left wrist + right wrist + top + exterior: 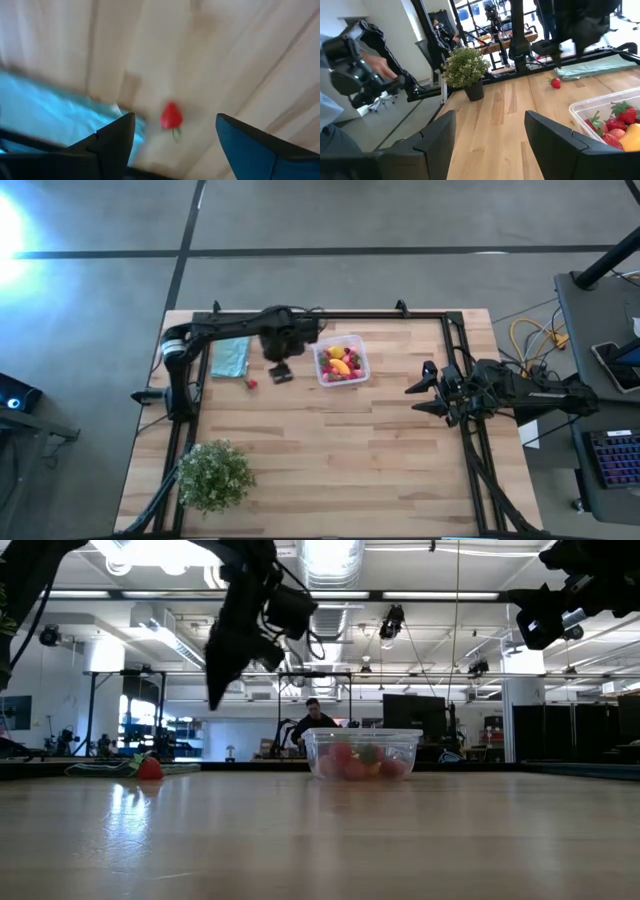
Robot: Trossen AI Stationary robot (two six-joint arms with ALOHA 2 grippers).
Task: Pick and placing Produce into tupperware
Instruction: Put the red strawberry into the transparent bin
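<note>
Red and alone, one strawberry lies on the bare wood just beside the corner of the teal cloth, well apart from the clear tupperware that already holds the rest of the produce, a yellow piece among red and pink ones. You should watch two things here. The berry sits so close to the cloth edge that a finger coming down on that side could catch fabric, drag the cloth and roll the berry away; a round toy fruit on smooth wood will also skitter if only one finger touches it first. The box is light and low-walled, so an arm swinging across could nudge it, in my judgement. Your left gripper hangs above the table between cloth and box, fingers spread with the berry showing in the gap below them, touching and holding nothing. Your right gripper waits off to the right of the box, raised, its fingers parted and empty. The leafy bush stands clear at the near left.
</note>
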